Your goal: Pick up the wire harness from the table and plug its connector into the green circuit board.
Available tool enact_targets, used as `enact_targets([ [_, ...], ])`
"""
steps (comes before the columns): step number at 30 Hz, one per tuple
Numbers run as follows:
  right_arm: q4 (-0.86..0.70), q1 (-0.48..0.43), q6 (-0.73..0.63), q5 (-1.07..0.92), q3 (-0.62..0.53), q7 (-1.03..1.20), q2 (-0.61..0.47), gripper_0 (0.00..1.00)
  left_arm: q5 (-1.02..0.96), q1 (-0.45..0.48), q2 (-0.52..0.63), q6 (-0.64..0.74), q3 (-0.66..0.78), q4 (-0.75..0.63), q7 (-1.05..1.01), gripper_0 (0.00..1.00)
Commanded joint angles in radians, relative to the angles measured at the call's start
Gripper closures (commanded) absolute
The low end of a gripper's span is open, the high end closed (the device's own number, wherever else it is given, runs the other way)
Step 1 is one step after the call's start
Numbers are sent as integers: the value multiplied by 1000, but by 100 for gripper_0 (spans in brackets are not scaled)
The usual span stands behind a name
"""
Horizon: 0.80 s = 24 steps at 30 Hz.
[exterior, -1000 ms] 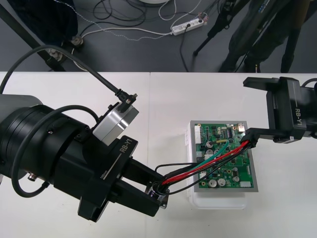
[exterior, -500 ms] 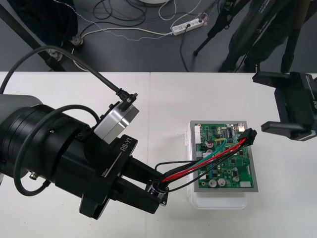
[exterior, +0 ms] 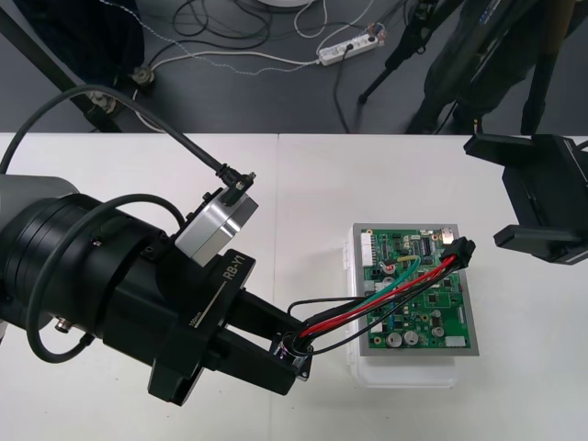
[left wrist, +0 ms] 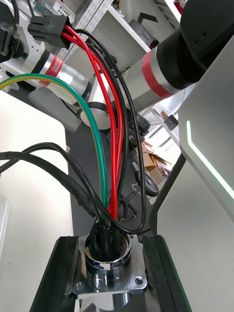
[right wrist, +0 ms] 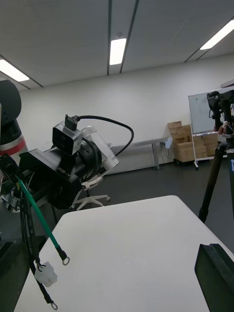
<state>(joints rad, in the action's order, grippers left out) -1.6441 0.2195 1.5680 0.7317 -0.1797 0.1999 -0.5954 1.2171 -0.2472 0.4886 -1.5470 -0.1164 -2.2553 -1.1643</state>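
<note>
My left gripper (exterior: 296,356) is near the front of the table, left of the board, shut on the harness's round metal socket (exterior: 296,348). In the left wrist view the socket (left wrist: 105,263) sits between the two fingers (left wrist: 53,278). Red, black and green wires (exterior: 386,299) stretch from it across the green circuit board (exterior: 432,317) to the black plug (exterior: 459,250) at the board's far right edge. I cannot tell whether the plug is seated. My right gripper (exterior: 487,191) stands open just right of the board, apart from the plug, with nothing between its fingers (right wrist: 217,273).
The board rests on a white base (exterior: 404,372). The left gripper (right wrist: 58,168) with its camera faces the right wrist view, and a green wire with a ring end (right wrist: 41,219) hangs near it. Bare table (exterior: 367,175) lies beyond the board.
The right gripper stayed open and rose a little. The plug stays at the board's right edge. The left gripper keeps hold of the socket and has barely moved.
</note>
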Motion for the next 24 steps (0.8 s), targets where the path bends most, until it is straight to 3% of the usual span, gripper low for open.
enact_targets([
  [1, -5, 26, 3, -40, 39, 16, -40, 0, 2, 16, -5, -24, 8, -7, -55, 100],
  [8, -19, 26, 3, -124, 160, 18, -66, 0, 12, 16, -5, -24, 8, -7, -55, 100],
  [24, -109, 26, 3, -206, 236, 30, -73, 0, 35, 17, -30, -24, 8, -7, -55, 100],
])
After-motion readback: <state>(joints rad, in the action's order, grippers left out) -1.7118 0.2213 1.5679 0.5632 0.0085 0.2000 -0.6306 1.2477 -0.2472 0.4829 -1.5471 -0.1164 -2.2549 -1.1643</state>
